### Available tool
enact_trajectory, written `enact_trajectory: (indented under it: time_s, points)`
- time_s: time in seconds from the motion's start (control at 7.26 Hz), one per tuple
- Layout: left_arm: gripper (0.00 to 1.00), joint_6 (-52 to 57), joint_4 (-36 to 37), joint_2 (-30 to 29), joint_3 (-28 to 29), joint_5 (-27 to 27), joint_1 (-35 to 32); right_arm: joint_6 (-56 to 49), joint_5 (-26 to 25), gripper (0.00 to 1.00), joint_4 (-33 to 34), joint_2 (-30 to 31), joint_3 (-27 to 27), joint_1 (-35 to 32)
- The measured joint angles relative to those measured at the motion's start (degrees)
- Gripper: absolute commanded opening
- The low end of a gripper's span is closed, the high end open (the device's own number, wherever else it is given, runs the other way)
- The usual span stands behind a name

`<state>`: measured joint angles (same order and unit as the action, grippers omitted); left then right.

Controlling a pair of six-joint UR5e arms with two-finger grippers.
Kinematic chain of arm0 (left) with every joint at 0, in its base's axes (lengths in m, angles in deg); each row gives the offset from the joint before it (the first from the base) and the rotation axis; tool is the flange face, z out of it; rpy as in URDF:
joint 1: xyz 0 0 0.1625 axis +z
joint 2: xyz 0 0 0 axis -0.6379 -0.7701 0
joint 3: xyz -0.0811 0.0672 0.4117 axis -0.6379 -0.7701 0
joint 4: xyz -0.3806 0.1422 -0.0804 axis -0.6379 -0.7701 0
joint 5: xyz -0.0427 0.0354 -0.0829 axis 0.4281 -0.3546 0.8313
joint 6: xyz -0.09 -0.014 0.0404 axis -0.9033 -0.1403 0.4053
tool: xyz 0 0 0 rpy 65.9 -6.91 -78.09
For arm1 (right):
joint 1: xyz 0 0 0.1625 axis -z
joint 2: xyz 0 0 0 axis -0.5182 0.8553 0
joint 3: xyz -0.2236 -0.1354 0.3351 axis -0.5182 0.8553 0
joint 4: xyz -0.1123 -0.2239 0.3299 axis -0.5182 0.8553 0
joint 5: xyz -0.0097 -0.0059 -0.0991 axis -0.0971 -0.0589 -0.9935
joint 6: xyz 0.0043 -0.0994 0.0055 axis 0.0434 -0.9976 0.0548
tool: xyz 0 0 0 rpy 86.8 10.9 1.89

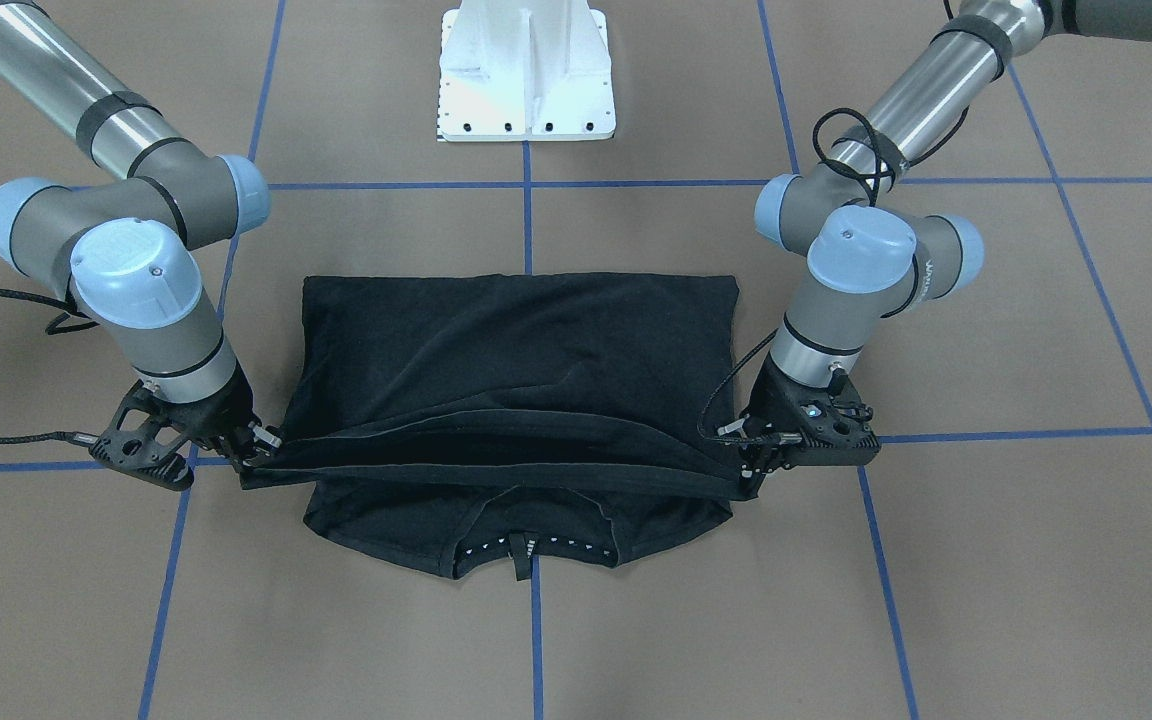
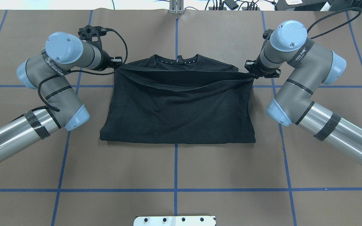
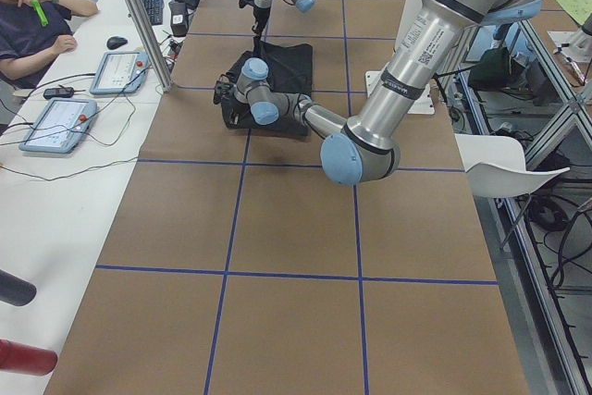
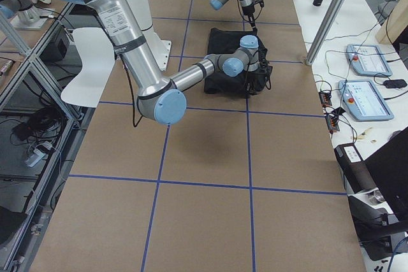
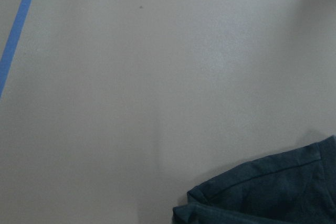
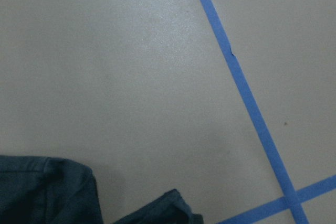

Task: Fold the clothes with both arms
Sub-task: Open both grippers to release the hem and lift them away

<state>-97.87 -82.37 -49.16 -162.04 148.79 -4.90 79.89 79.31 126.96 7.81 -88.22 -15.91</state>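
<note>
The black T-shirt (image 2: 178,110) lies on the brown table, folded over on itself. Its near fold sits toward the robot and its collar (image 2: 176,61) with small white dots lies at the far side. A loose hem edge (image 1: 496,445) is stretched in a sagging line between both grippers, just short of the collar (image 1: 526,550). My left gripper (image 2: 119,62) is shut on the hem's left corner. My right gripper (image 2: 251,71) is shut on the right corner. The same grips show from the front for the left gripper (image 1: 751,470) and right gripper (image 1: 256,445). Dark cloth (image 5: 273,195) edges the left wrist view, and cloth (image 6: 47,192) shows in the right wrist view.
The white pedestal base (image 1: 526,70) stands behind the shirt. Blue tape lines (image 2: 176,166) grid the table. A person (image 3: 28,25) sits at a side bench with control tablets (image 3: 120,71). Cables and gear (image 2: 228,4) line the far edge. Open brown table lies on both sides.
</note>
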Motion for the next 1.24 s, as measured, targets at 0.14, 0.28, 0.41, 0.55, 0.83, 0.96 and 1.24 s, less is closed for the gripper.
enact_trajectory:
  time_s: [0.14, 0.28, 0.41, 0.55, 0.83, 0.96, 1.24]
  points:
    - [1.00, 0.64, -0.01, 0.00, 0.02, 0.04, -0.27, -0.10, -0.49, 0.99, -0.01, 0.00, 0.35, -0.01]
    - [1.00, 2.11, -0.42, 0.00, 0.01, 0.18, -0.97, -0.70, -1.22, 0.99, 0.06, -0.48, 0.83, -0.24]
    - [1.00, 4.25, -1.43, 0.08, -0.12, 1.49, -2.21, -2.21, -1.13, 0.99, 0.51, -1.78, 1.50, -0.90]
    - [1.00, 6.11, -2.35, 0.38, -0.62, 4.83, -3.47, -4.62, 0.50, 0.99, 1.22, -3.08, 2.21, -2.02]
    - [1.00, 7.56, -2.91, 4.42, -6.04, 10.23, -4.32, -11.13, 6.29, 1.00, 1.70, -3.45, 2.16, -4.60]
    - [1.00, 7.54, -2.98, 7.80, -10.39, 11.35, -4.15, -13.99, 7.80, 1.00, 1.54, -2.71, 1.15, -5.24]
    - [1.00, 4.67, -3.48, 13.29, -17.67, 13.67, -1.10, -21.12, 9.89, 1.00, 1.32, 2.87, -5.38, -5.57]
